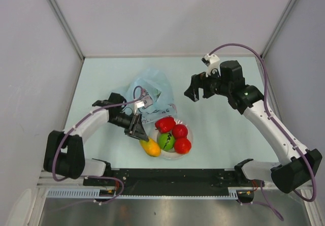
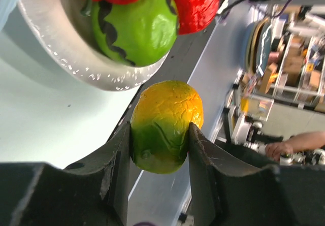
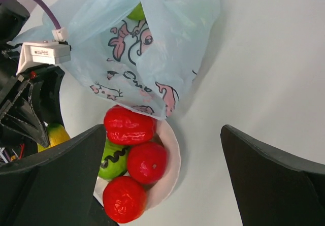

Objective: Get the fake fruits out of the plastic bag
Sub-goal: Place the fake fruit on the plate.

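While tight on yellow-green fruit point(image 2: 165, 127), left end effector point(image 2: 160, 134) beside bowl point(image 2: 66, 58).

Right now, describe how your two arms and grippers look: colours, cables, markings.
The left arm and right arm have white links and black joints. A purple cable runs along each. The left gripper and right gripper are black and wedge-shaped. A green light glows on the right arm.
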